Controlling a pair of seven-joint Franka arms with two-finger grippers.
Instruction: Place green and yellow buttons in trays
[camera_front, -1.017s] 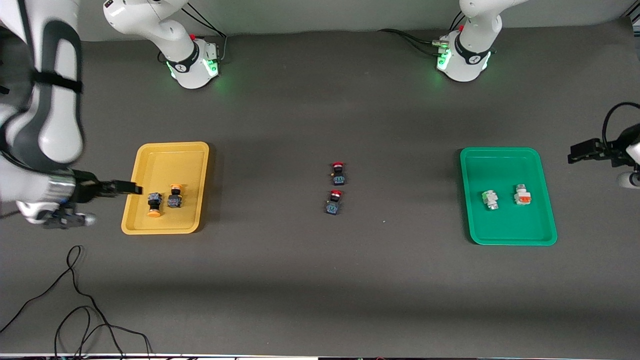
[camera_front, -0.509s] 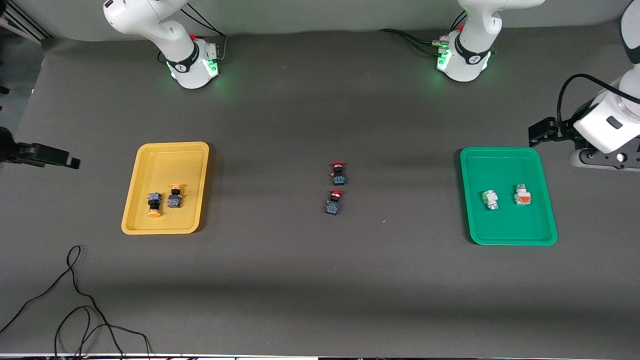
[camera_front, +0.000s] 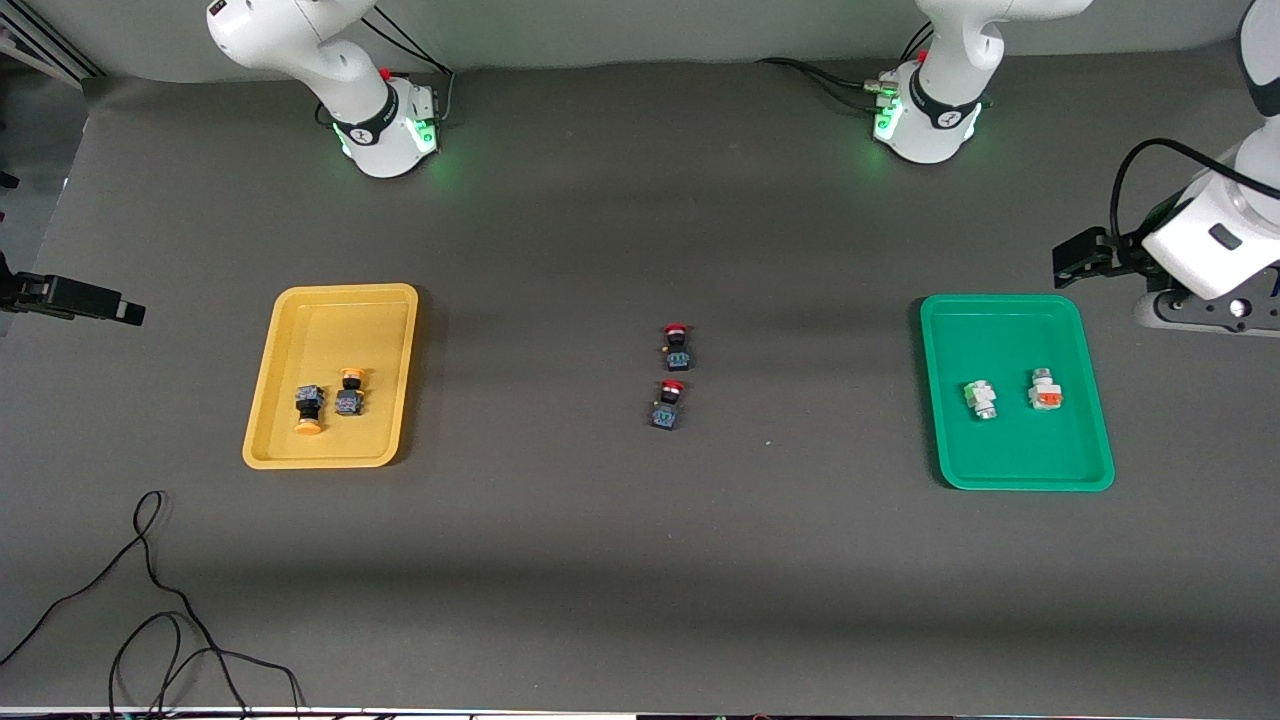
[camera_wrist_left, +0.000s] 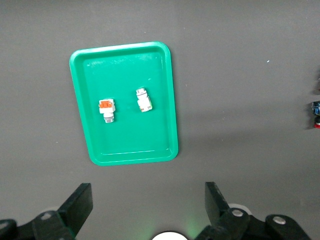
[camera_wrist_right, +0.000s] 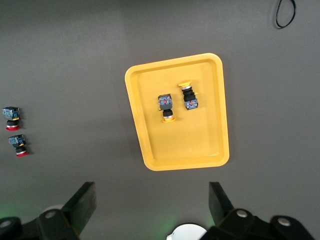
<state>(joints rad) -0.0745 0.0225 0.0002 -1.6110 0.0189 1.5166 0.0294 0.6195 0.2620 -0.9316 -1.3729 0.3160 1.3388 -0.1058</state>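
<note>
The yellow tray (camera_front: 340, 320) holds two yellow-capped buttons (camera_front: 308, 408) (camera_front: 349, 393) lying side by side. The green tray (camera_front: 1000, 330) holds two white-bodied buttons, one with green parts (camera_front: 981, 398) and one with orange parts (camera_front: 1044, 390). My right gripper (camera_front: 128, 312) is open and empty, high over the table beside the yellow tray (camera_wrist_right: 185, 145). My left gripper (camera_front: 1072, 256) is open and empty, high over the table beside the green tray (camera_wrist_left: 125, 140). Each wrist view shows its gripper (camera_wrist_left: 148, 210) (camera_wrist_right: 152, 207) spread wide, with its tray's buttons (camera_wrist_left: 144, 99) (camera_wrist_right: 165, 106) below.
Two red-capped switches (camera_front: 678, 345) (camera_front: 667, 404) lie at the table's middle, between the trays. A loose black cable (camera_front: 150, 600) curls on the table nearer to the front camera than the yellow tray. The arm bases (camera_front: 385, 125) (camera_front: 925, 115) stand at the table's back edge.
My right arm has pulled away from the yellow tray's edge and risen. My left gripper has shifted toward the green tray's corner. No button has moved.
</note>
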